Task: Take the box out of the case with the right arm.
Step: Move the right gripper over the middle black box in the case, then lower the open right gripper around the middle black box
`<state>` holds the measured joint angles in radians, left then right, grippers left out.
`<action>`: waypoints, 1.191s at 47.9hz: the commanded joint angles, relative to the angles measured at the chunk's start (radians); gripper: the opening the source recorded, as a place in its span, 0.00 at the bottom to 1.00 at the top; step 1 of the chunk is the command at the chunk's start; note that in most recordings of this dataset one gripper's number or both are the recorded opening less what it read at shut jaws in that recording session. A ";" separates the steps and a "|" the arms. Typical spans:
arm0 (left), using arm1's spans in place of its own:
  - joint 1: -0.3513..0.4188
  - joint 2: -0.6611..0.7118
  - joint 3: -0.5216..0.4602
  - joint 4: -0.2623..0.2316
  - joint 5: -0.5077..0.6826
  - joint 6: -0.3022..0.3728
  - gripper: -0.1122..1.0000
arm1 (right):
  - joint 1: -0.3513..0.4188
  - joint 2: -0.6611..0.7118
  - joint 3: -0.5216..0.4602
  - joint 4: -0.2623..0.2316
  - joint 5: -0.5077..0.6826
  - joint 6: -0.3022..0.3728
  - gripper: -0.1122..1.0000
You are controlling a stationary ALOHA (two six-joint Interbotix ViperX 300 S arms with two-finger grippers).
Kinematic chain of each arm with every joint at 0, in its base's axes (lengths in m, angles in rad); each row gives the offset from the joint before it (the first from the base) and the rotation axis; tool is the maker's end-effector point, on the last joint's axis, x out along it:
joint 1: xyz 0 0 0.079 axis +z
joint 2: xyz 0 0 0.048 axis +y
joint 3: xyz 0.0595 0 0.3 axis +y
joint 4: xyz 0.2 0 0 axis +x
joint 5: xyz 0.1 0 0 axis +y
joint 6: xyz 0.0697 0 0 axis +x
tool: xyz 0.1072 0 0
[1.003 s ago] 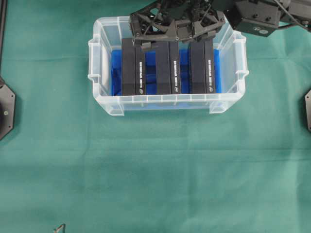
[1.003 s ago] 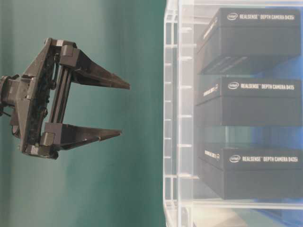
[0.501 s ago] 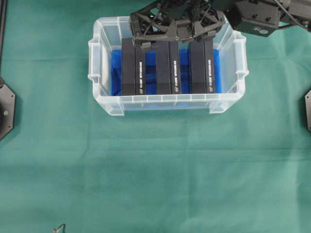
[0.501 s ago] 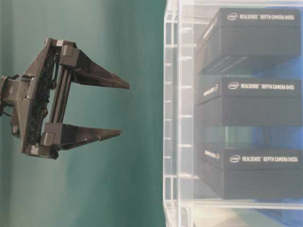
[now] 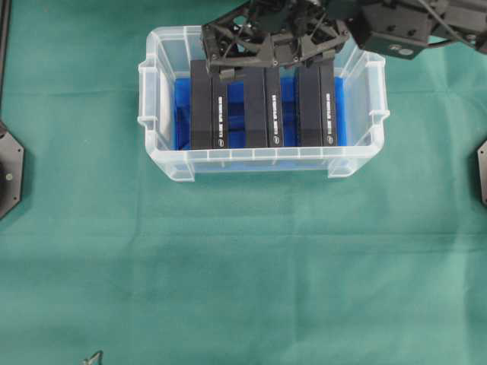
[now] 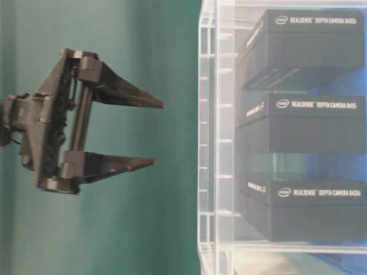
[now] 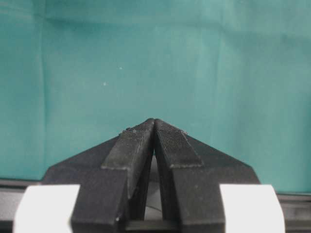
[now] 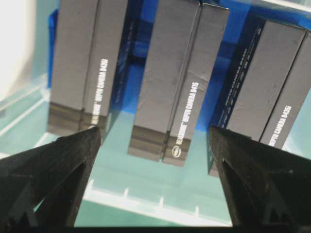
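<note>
**A:** Overhead exterior view first: where does the case point(image 5: 262, 163) sit, and how do the boxes lie?

**B:** The clear case sits toward 12 o'clock on the tabletop point(image 5: 243, 274), its long axis running 9 to 3. Inside, on the blue floor, three black boxes lie side by side: the left box point(image 5: 208, 106), the middle box point(image 5: 262, 106) and the right box point(image 5: 316, 105). Each box's long axis runs 12 to 6, across the case's length, with white lettering along one long face.

**A:** And the right gripper point(image 5: 266, 46)?

**B:** It hangs over the case's 12 o'clock edge. From the right wrist view its jaws are spread wide, one tip on each side of the middle box, gripping nothing.

**A:** The left gripper point(image 7: 154, 124)?

**B:** Its wrist view shows the jaws pressed together at the tips, over bare cloth, with nothing between them.

**A:** The surface?

**B:** A green cloth with faint creases covers the tabletop. Black base plates point(image 5: 11, 173) show at 9 and 3 o'clock. Nothing of the room beyond is visible.
</note>
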<state>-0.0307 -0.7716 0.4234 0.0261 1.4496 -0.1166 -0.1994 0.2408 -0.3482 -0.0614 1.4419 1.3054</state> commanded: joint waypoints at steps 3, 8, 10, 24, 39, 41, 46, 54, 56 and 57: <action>0.002 0.003 -0.028 0.002 -0.002 0.002 0.12 | 0.002 -0.003 0.017 -0.003 -0.014 -0.002 0.93; 0.002 0.003 -0.028 0.002 -0.002 0.002 0.12 | 0.003 0.003 0.044 -0.006 -0.049 0.000 0.93; 0.002 0.003 -0.028 0.002 -0.002 0.002 0.12 | 0.003 0.006 0.060 -0.009 -0.067 0.002 0.93; 0.002 0.003 -0.028 0.002 -0.002 0.002 0.12 | -0.002 0.006 0.169 -0.015 -0.178 0.012 0.93; 0.002 0.003 -0.028 0.002 -0.002 0.002 0.12 | -0.006 0.020 0.242 -0.018 -0.279 0.020 0.93; 0.002 0.003 -0.028 0.002 -0.002 0.002 0.12 | -0.006 0.025 0.249 -0.018 -0.288 0.020 0.93; 0.002 0.003 -0.028 0.002 -0.002 0.002 0.12 | -0.006 0.044 0.258 -0.012 -0.299 0.020 0.93; 0.003 0.005 -0.028 0.002 -0.002 0.000 0.12 | -0.006 0.072 0.265 -0.002 -0.311 0.020 0.93; 0.002 0.003 -0.028 0.002 -0.002 0.000 0.12 | -0.006 0.078 0.268 0.002 -0.322 0.020 0.93; 0.003 0.003 -0.028 0.002 -0.002 0.000 0.12 | -0.006 0.081 0.268 0.005 -0.327 0.020 0.93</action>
<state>-0.0307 -0.7716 0.4234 0.0245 1.4511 -0.1166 -0.2086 0.3359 -0.0721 -0.0629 1.1336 1.3254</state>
